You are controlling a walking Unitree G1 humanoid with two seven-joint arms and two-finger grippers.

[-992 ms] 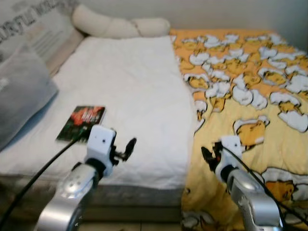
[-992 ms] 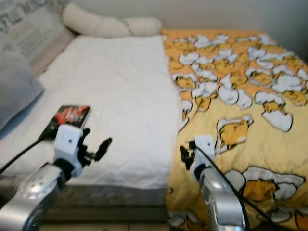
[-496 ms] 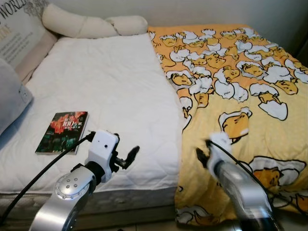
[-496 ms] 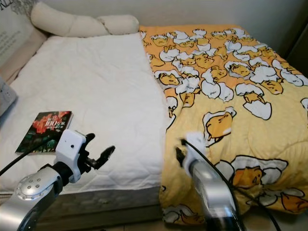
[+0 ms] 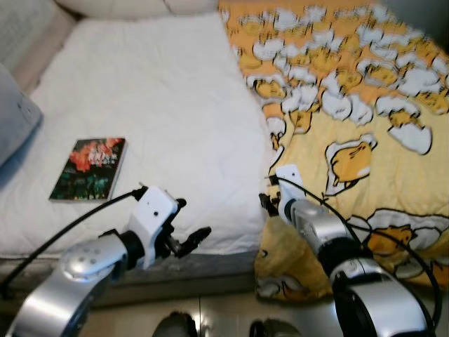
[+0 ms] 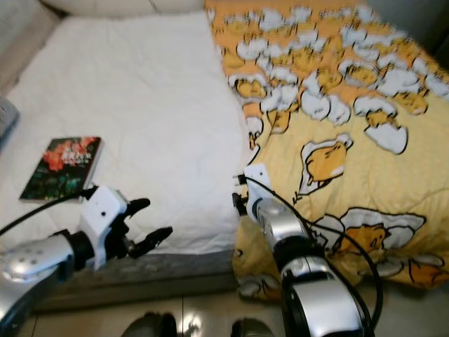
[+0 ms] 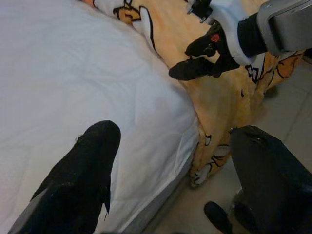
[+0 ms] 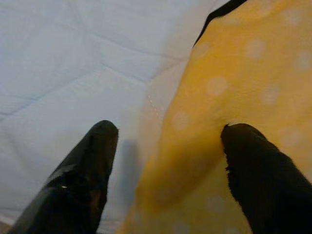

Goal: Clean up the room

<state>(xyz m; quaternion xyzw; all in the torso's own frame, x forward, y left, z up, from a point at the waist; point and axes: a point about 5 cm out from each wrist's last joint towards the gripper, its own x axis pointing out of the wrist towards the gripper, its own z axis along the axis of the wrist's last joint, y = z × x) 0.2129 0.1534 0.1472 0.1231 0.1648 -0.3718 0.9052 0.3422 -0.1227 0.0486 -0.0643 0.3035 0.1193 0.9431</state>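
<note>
A yellow blanket point(image 5: 351, 126) printed with egg characters covers the right half of the bed. Its left edge lies over the white mattress cover point(image 5: 161, 105). My right gripper point(image 5: 266, 203) is open at that edge near the bed's front. In the right wrist view the blanket's edge point(image 8: 195, 146) runs between the two spread fingers, one over white cover, one over yellow cloth. A dark book point(image 5: 89, 168) with a red cover picture lies flat on the white cover at the left. My left gripper point(image 5: 188, 223) hangs open and holds nothing at the bed's front edge, right of the book.
A grey pillow point(image 5: 14, 123) sits at the bed's far left. Pale floor tiles point(image 5: 224, 316) run along the front of the bed, with my feet point(image 5: 175, 326) close to the bed frame.
The camera has tilted down and come closer to the bed. My right gripper has reached forward to the blanket's left edge. The left gripper sits lower, at the bed's front edge.
</note>
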